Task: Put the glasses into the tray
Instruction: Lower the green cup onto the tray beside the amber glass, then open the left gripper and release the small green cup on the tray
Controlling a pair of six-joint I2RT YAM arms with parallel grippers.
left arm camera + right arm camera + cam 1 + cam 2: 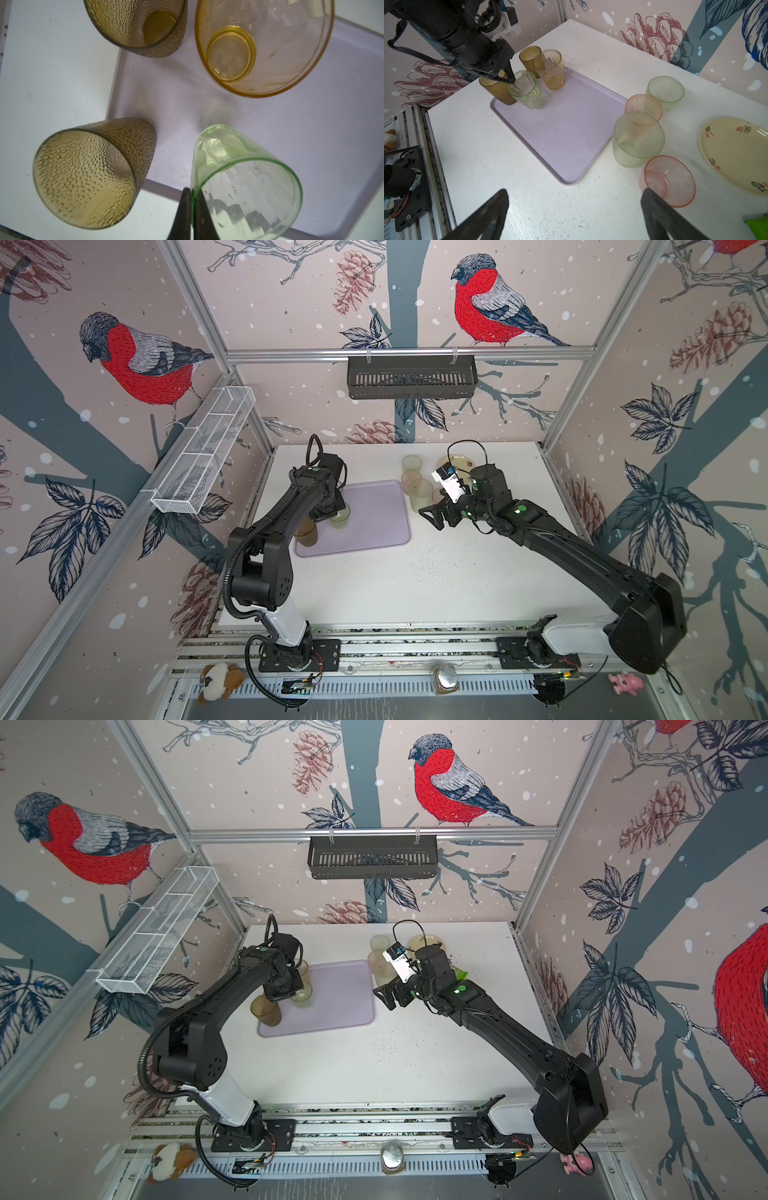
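My left gripper [192,190] is shut on the rim of the green glass [245,182], one finger inside and one outside, over the near left part of the lilac tray [560,128]. The green glass's [527,91] base is at the tray floor. Two brown glasses [497,91] [529,57] and an amber one [550,68] stand at the tray's left end. Two pale glasses [665,89] [638,139] and two pink ones [643,106] [669,180] stand on the table right of the tray. My right gripper [575,190] is open and empty beside the nearest pink glass.
A cream plate [737,155] lies behind the loose glasses, with a green scrap [758,226] near it. A black slotted basket [411,377] hangs on the back wall and a white wire basket [208,448] on the left wall. Both arms flank the tray [374,514].
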